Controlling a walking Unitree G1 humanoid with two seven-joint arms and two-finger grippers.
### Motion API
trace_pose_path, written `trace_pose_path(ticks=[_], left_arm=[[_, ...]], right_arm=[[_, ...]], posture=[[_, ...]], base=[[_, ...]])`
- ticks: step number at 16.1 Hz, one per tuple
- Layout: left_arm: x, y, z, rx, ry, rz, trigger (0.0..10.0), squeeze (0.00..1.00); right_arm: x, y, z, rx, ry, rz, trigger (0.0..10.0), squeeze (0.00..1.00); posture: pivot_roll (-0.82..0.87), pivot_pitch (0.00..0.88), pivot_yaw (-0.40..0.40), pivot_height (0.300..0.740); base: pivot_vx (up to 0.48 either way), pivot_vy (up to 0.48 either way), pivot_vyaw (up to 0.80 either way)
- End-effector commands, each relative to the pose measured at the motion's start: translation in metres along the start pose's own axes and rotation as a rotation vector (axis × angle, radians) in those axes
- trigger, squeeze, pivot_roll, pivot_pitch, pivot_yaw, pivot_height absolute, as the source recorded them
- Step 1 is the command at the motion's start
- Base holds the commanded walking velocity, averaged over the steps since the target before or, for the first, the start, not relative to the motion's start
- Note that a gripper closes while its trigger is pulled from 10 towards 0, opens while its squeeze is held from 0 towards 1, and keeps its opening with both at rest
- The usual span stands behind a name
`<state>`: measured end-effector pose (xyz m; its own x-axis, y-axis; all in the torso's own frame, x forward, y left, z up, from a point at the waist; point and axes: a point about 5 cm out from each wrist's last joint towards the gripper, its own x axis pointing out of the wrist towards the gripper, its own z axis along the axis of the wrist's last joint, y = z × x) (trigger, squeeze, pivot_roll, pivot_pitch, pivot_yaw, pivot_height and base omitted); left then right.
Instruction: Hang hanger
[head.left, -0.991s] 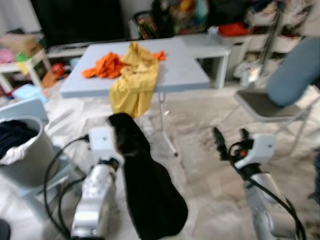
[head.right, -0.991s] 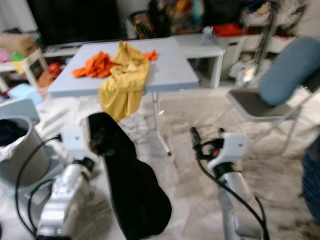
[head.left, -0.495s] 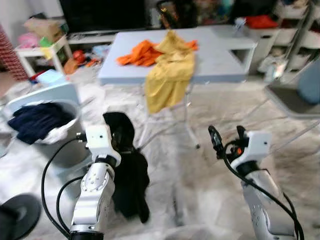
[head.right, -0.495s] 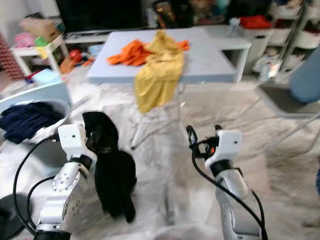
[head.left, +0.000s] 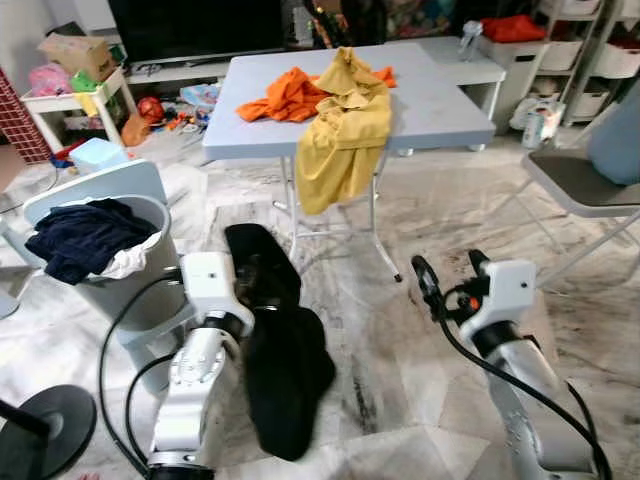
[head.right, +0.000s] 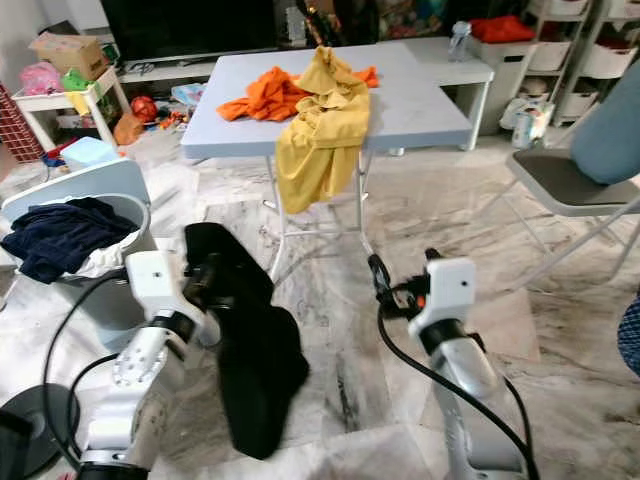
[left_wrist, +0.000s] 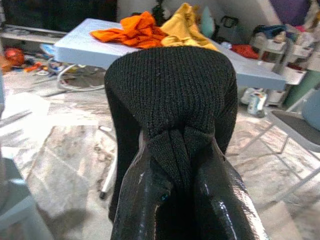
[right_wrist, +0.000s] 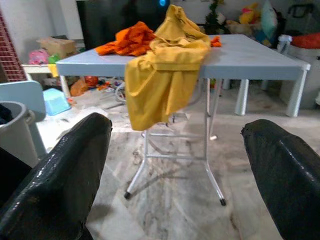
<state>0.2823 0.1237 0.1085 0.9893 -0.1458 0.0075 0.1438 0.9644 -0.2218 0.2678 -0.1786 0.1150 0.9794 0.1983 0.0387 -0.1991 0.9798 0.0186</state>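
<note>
A lived-in home, likely a living room doing laundry duty. Ahead of the left gripper (head.left: 262, 290) stands a folding worktop (head.left: 440, 100) heaped with orange clothes (head.left: 282, 93) and a yellow shirt (head.left: 345, 135). A laundry bin (head.left: 125, 290) holds dark clothes, and toys crowd a low shelf (head.left: 75, 95) near a television (head.left: 195, 25).
</note>
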Motion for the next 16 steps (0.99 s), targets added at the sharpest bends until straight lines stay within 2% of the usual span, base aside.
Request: trace_pose_path(ticks=[1,5,16], left_arm=[[0.0002,0.0011,0.0097,0.002,-0.042,-0.004,10.0,0.0],[0.0008,0.0013,0.0102,-0.005,-0.039,-0.008,10.0,0.0],[-0.0022,0.0044,0.0064,-0.004,-0.02,-0.01,10.0,0.0]], right_arm=[[0.0009,0.0061,0.005,0.002,-0.012,0.024,10.0,0.0],[0.0001,0.0047,0.004,0.031,-0.017,0.006,10.0,0.0],[0.0063,-0.0016,0.0065,0.025,-0.024,-0.046,10.0,0.0]], posture=[[-0.16,0.0,0.052,0.74],[-0.15,0.0,0.058,0.74],[-0.15,0.0,0.051,0.74]], base=[[0.0,0.0,0.0],[0.274,0.0,0.0],[0.351,0.315,0.0]])
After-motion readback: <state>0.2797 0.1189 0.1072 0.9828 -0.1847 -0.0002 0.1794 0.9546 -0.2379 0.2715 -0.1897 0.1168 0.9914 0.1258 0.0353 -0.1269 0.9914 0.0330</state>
